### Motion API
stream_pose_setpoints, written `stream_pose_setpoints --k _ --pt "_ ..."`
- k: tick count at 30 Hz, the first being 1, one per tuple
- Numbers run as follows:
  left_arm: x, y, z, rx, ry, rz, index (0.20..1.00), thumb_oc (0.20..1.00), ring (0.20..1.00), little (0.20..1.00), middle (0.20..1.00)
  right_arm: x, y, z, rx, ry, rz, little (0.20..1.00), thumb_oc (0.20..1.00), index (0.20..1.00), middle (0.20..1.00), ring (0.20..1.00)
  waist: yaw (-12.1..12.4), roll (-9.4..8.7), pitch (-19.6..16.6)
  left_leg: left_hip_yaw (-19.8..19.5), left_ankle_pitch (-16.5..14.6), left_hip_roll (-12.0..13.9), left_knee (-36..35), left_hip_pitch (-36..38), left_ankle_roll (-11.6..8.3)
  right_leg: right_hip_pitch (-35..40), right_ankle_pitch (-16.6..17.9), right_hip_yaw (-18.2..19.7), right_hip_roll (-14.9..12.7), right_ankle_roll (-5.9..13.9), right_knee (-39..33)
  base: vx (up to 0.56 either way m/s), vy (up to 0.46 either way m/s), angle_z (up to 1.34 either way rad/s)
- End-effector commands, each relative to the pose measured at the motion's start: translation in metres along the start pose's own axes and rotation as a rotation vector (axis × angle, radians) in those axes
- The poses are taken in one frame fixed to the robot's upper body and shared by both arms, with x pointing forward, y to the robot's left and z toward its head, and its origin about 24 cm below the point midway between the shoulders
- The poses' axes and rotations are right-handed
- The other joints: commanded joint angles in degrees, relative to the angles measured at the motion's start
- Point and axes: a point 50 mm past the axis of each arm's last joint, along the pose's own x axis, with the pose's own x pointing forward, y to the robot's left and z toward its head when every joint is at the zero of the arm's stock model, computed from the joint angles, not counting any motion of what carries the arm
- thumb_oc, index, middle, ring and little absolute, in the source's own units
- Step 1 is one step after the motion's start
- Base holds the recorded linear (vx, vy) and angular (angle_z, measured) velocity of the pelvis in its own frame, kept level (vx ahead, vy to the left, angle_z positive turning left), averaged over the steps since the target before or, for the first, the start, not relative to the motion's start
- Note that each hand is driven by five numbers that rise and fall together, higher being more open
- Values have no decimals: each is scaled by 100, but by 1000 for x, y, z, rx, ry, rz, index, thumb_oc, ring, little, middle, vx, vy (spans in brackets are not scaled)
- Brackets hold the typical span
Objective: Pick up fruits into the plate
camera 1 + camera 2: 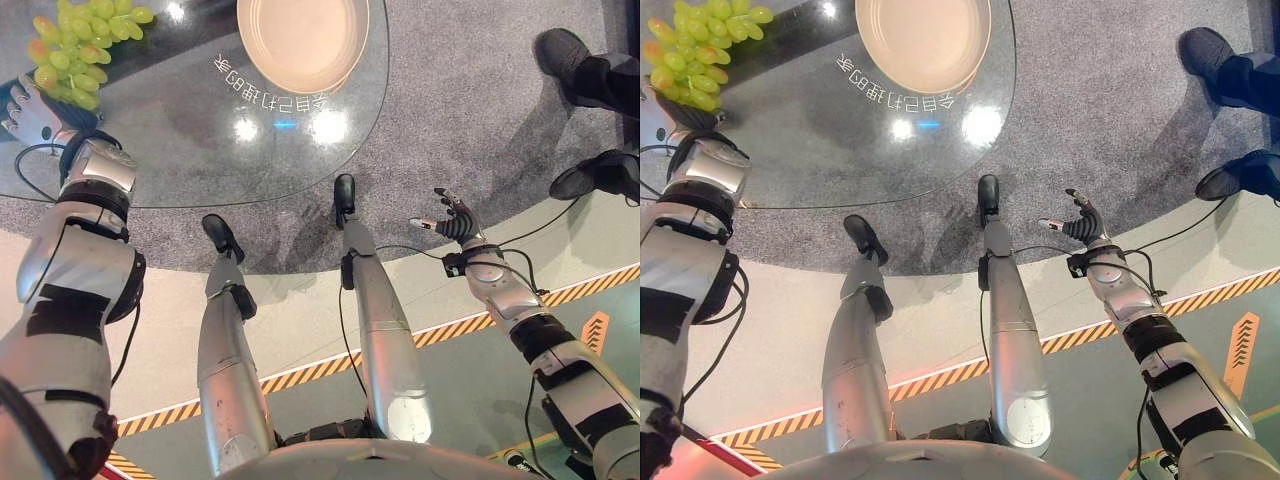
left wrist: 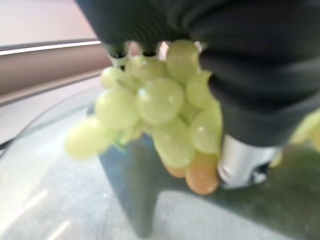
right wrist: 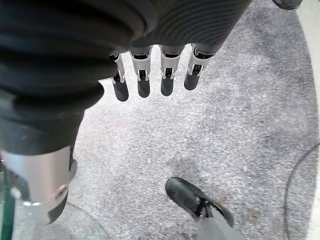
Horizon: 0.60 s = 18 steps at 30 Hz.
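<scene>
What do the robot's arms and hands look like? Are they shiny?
Yes, they are shiny. Both arms are rounded silver-grey shells with black bands at the joints. The left hand and the right hand have slim silver fingers ending in dark tips. A dark ribbed cover wraps the palm side of each hand and the thumb base, and the thumb is a thick silver piece standing apart from the fingers.

White characters on the glass table (image 1: pixel 200 130) — upside down, unreadable.

Grapes (image 1: pixel 82 45) left of plate (image 1: pixel 303 40)
</scene>
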Motion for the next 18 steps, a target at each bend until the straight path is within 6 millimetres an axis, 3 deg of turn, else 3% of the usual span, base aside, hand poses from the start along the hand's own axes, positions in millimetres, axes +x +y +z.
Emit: stream_pose_setpoints --k 1,9,18 --pt "13 15 -12 -48 78 17 200 200 200 200 200 -3 3 7 41 -44 7 1000 1000 1000 1000 1000 -37 -282 137 -198 -564 -717 375 -274 154 89 -760 -178 606 -210 380 0 0 0" --pt "12 13 -6 -73 42 -3 200 200 200 200 200 -2 3 16 34 -75 31 1000 1000 1000 1000 1000 -34 -302 137 -231 -532 -737 296 -208 134 167 -735 -167 618 -197 298 0 0 0" --pt "7 12 19 -251 -107 -29 200 200 200 200 200 -9 11 13 -2 -83 69 1000 1000 1000 1000 1000 -9 -235 137 -204 -456 -793 110 78 143 401 -738 -154 627 -199 203 -2 4 0"
